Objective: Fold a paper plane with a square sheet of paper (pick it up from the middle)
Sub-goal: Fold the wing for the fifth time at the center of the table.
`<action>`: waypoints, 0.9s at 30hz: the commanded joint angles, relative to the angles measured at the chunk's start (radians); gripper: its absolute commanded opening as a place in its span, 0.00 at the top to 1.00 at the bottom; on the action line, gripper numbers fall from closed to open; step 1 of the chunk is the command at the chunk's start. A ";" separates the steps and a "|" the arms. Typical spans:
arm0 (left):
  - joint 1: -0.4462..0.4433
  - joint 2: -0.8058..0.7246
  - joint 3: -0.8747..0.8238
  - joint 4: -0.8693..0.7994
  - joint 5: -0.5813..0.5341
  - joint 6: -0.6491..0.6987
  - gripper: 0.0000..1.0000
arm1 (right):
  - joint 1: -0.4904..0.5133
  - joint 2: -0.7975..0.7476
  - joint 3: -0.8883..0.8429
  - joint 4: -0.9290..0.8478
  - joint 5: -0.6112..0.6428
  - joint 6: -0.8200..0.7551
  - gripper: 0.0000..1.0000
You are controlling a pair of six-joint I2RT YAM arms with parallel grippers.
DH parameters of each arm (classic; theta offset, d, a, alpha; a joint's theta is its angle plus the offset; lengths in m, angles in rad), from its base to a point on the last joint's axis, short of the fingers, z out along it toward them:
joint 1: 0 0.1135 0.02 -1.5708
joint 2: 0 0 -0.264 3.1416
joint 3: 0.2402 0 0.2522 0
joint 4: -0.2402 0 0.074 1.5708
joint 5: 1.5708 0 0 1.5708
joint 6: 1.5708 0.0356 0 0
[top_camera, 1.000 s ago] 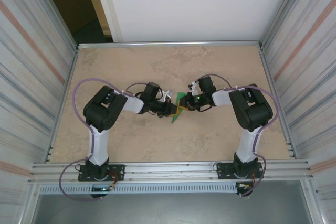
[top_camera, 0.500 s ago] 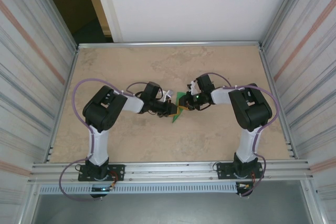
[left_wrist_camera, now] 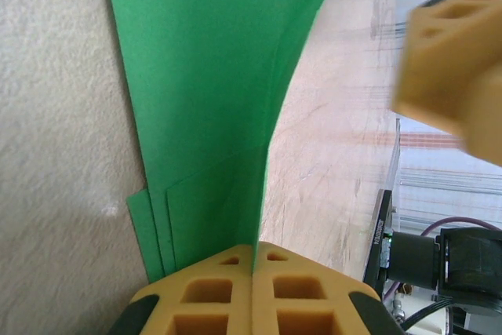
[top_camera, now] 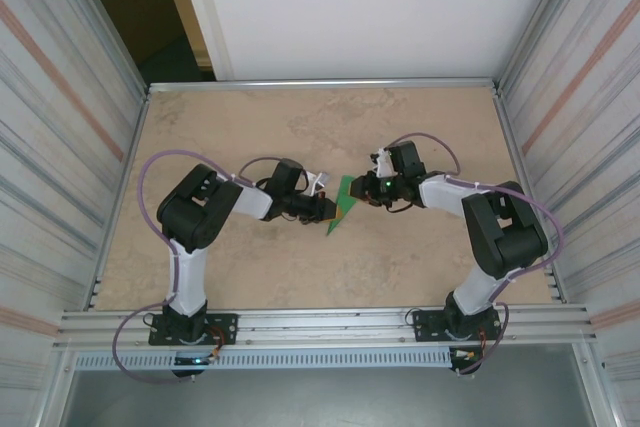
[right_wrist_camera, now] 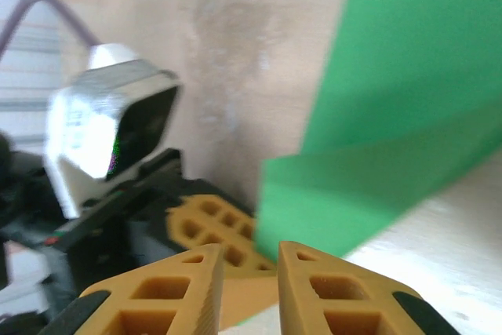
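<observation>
Table: the beige stone-pattern tabletop [top_camera: 250,137] has a metal frame around it, and both arms stand at its near edge.
Left arm: the black and white left robot arm [top_camera: 195,212] reaches right, toward the middle of the table.
Right arm: the black and white right robot arm [top_camera: 500,237] reaches left, toward the same place.
Paper: a thin bright green sheet of paper [top_camera: 343,203], folded in layers, sits mid-table between the two grippers.
Paper axis: seen from above, the long axis runs far to near and leans a little left at the near end. The narrow pointed end faces the near edge.
Left gripper: the left gripper [left_wrist_camera: 252,276] has its yellow fingers pressed together on the edge of the green sheet of paper.
Right gripper: the right gripper [right_wrist_camera: 251,272] is just beside the wide far end. Its yellow fingers stand slightly apart, with nothing between them.
</observation>
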 commanded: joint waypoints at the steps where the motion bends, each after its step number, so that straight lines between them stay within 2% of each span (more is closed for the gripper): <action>1: 0.021 0.064 -0.074 -0.122 -0.184 0.018 0.98 | 0.001 -0.003 -0.010 -0.102 0.148 -0.002 0.72; 3: 0.023 0.064 -0.077 -0.120 -0.184 0.014 0.99 | 0.011 -0.002 0.018 -0.174 0.244 -0.023 0.68; 6: 0.021 0.064 -0.078 -0.118 -0.185 0.013 0.99 | 0.034 0.014 0.063 -0.207 0.291 -0.051 0.59; 12: 0.021 0.091 -0.075 -0.105 -0.184 0.000 1.00 | 0.120 0.092 0.195 -0.352 0.462 -0.114 0.45; 19: 0.022 0.095 -0.075 -0.104 -0.183 -0.006 1.00 | 0.148 0.146 0.247 -0.408 0.500 -0.117 0.41; 27: 0.021 0.099 -0.074 -0.102 -0.184 -0.008 0.98 | 0.161 0.202 0.277 -0.426 0.486 -0.132 0.38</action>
